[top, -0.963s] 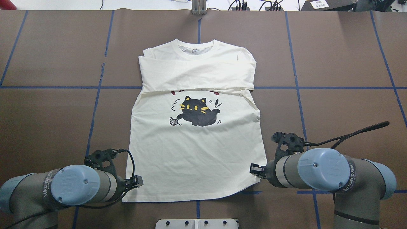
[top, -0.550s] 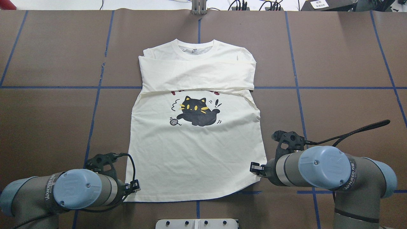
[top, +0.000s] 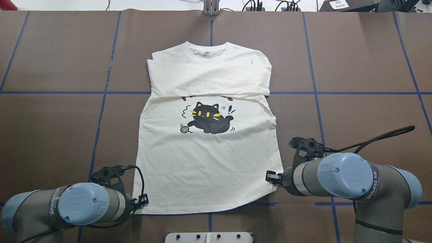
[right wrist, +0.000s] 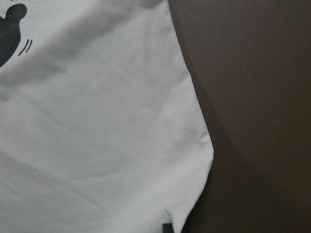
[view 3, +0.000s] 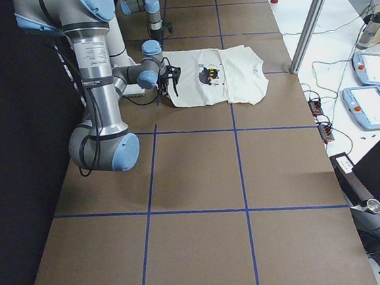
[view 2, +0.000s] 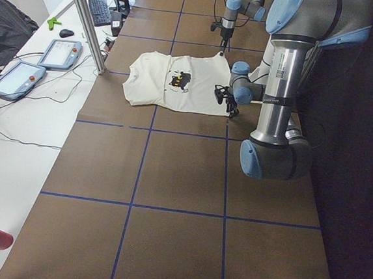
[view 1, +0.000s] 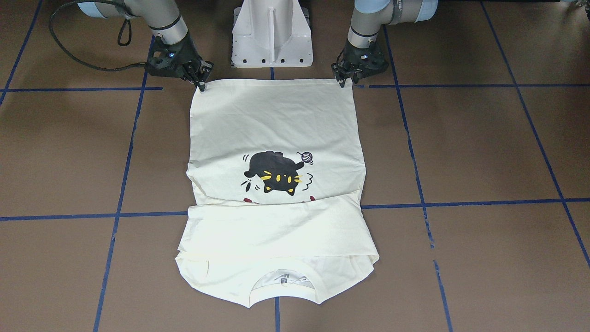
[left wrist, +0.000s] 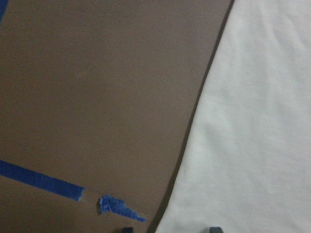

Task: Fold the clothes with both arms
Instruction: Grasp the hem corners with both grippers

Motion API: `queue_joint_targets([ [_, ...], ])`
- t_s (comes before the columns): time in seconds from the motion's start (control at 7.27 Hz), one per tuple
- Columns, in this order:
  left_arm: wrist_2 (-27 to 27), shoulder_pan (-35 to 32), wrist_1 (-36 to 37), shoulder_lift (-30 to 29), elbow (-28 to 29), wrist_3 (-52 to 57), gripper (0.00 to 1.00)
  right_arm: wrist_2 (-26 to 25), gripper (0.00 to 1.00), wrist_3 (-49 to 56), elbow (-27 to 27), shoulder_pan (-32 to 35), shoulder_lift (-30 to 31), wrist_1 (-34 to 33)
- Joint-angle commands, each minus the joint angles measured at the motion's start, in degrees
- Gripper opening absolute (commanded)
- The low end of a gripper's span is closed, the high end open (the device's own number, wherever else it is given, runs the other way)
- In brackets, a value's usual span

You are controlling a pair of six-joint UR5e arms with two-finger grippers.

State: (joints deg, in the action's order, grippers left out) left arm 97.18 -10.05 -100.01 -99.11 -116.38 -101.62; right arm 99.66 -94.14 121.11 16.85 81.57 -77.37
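Two hem corners of T-shirt (top: pixel 209 162) on blue-taped brown table (top: pixel 357 60): left gripper (top: pixel 144 201) spread, right gripper (top: pixel 270 177) closed.

We are pulling left gripper (top: pixel 143 201) back toward pedestal (top: pixel 209 237), bit by bit, along side edge of shirt (top: pixel 209 162), down to near hem corner. Left arm (top: pixel 81 208) is retreating with it. We are easing right gripper (top: pixel 271 176) only slightly forward beside opposite hem corner.

Even bright overhead light, soft shadows, both wrist views fairly sharp
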Motion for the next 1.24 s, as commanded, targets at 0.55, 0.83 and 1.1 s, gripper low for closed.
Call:
queue_joint_targets([
  [0.55,-0.15,-0.06,0.43,0.32,-1.56,-0.07,0.0,2.11,0.0,0.01,0.18,1.42,0.08,-0.06],
  [0.83,-0.24,-0.15,2.69,5.39,-11.62,1.41,0.0,5.61,0.0,0.01,2.89,2.56,1.48,-0.15],
  [1.1,0.29,0.55,5.51,5.95,-15.79,3.27,0.0,7.56,0.0,0.01,9.55,1.61,7.26,-0.23],
])
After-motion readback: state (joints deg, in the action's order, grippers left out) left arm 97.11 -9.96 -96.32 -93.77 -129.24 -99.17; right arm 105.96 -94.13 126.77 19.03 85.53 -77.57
